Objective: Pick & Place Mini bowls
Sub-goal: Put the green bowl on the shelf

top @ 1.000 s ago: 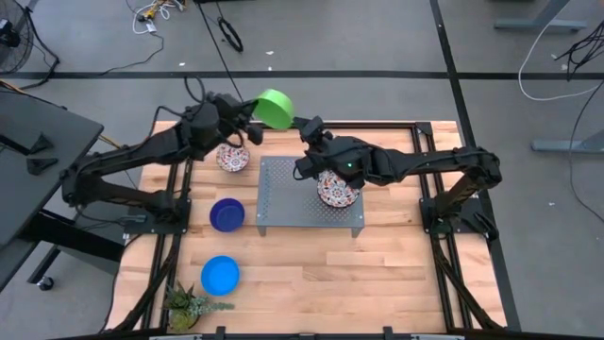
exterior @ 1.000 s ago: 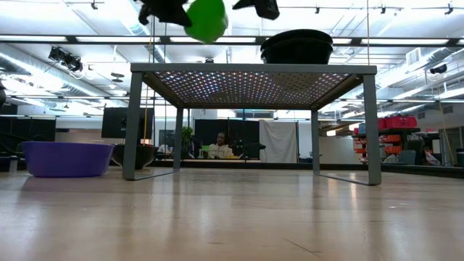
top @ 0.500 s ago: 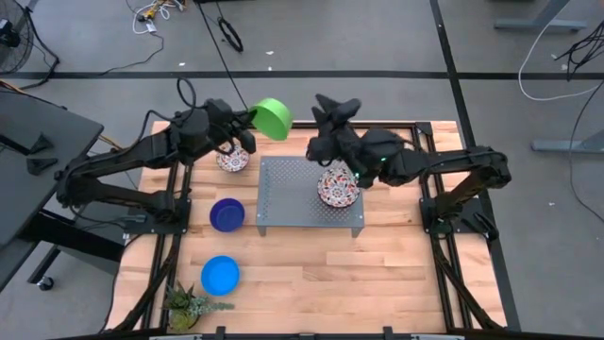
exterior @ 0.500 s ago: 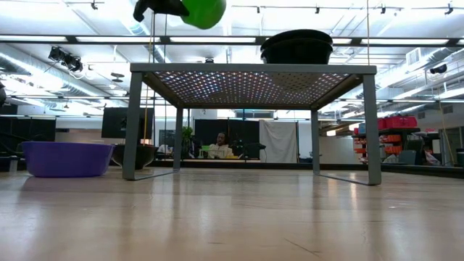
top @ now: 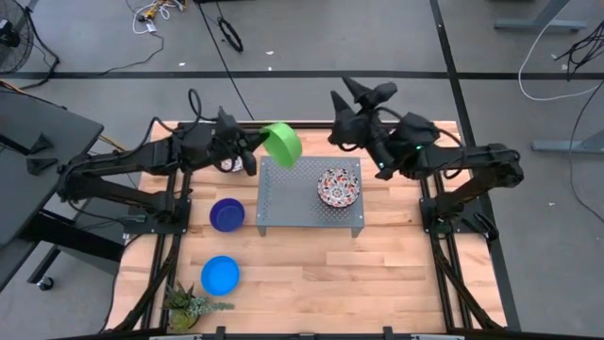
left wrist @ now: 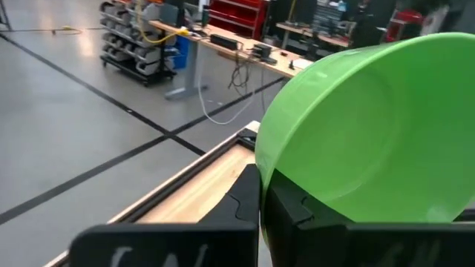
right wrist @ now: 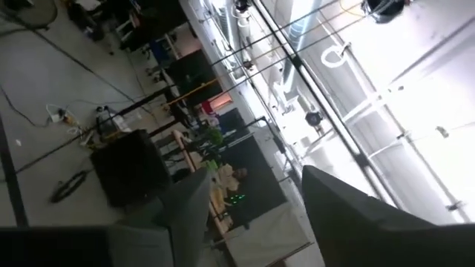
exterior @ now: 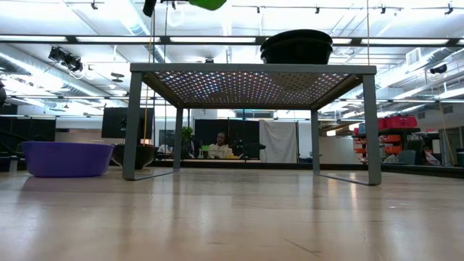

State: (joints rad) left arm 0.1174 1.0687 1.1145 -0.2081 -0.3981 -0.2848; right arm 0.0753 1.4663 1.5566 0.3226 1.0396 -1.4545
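My left gripper [top: 260, 144] is shut on the green mini bowl [top: 282, 144], carried in the air over the far left corner of the grey perforated tray [top: 283, 203]. The low view shows only the bowl's underside [exterior: 206, 3]. A floral bowl [top: 338, 187] rests on the tray top; in the low view a dark stack [exterior: 296, 46] shows there. Another floral bowl [top: 233, 164] sits on the table, half hidden under the left arm. The dark blue bowl [top: 226, 214] and the bright blue bowl [top: 220, 275] stand on the wood. My right gripper [top: 363, 94] is open, raised beyond the tray's far right side. My left gripper pinches the green bowl at its rim [left wrist: 276, 178], one finger [left wrist: 297, 215] on the inner side and the other on the outer side. The bowl is lifted clear and tipped on edge, with its hollow [left wrist: 371, 126] facing back toward the wrist.
A spiky green plant [top: 189, 304] stands at the near left corner. The tray stands on legs [exterior: 133, 123], with open space beneath it. Bare wood lies near and right of the tray. The right gripper [right wrist: 252, 215] points up into the room.
My left gripper has carried the green bowl from beyond the table's far edge toward the tray's far left corner, still shut on it. My right gripper has drawn away from the floral bowl on the tray, rising toward the far right and tipping upward. That bowl stays put.
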